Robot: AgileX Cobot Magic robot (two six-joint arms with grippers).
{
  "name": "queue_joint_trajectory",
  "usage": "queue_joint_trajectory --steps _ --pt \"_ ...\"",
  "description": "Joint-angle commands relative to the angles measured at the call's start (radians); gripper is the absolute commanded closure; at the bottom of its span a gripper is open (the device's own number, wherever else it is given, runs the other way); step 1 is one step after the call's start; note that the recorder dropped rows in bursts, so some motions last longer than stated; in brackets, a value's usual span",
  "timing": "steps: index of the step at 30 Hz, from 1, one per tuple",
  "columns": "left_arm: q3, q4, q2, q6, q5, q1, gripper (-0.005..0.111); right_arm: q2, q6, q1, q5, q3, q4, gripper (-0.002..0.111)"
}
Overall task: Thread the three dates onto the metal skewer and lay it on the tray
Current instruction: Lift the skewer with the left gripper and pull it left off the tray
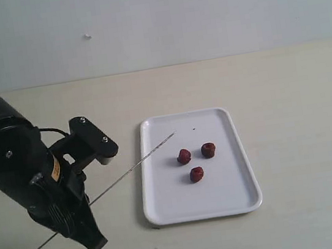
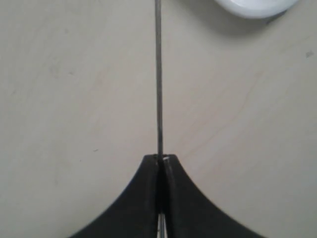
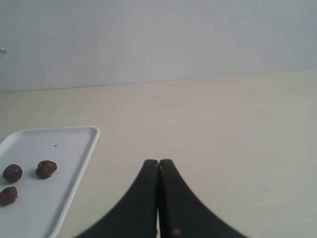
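My left end effector (image 1: 95, 243), large and black in the lower left of the exterior frame, sat nearest the lens, its fingers clamped on the metal skewer (image 1: 136, 165). The rod slanted from the lower left up toward the centre. Its far tip reached over the upper left part of the tray (image 1: 166, 214), though I could not tell whether it touched. Its other end stuck out past my arm over the pale worktop (image 1: 298, 93). The three dates (image 1: 196, 174) lay in a small cluster mid-tray, apart from each other and from the skewer. My right end effector (image 3: 158, 163) had its fingers pressed together, empty, over the worktop beside the tray.
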Motion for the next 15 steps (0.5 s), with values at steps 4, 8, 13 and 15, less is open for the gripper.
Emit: queue_joint_trajectory --steps 4,8,13,15 --pt "0.003 -0.014 -0.011 -0.041 -0.026 0.040 0.107 -0.006 -0.001 -0.003 -0.095 0.006 -0.002 0.108" --pt "0.003 -0.023 -0.011 -0.082 -0.032 0.110 0.107 -0.006 0.021 -0.003 -0.325 0.006 0.018 0.108" --pt "0.003 -0.046 -0.011 -0.074 -0.030 0.145 0.107 -0.006 0.150 -0.003 -0.528 0.006 0.123 0.108" --pt "0.003 -0.046 -0.011 -0.067 -0.033 0.145 0.107 -0.006 0.157 -0.003 -0.585 0.006 0.126 0.108"
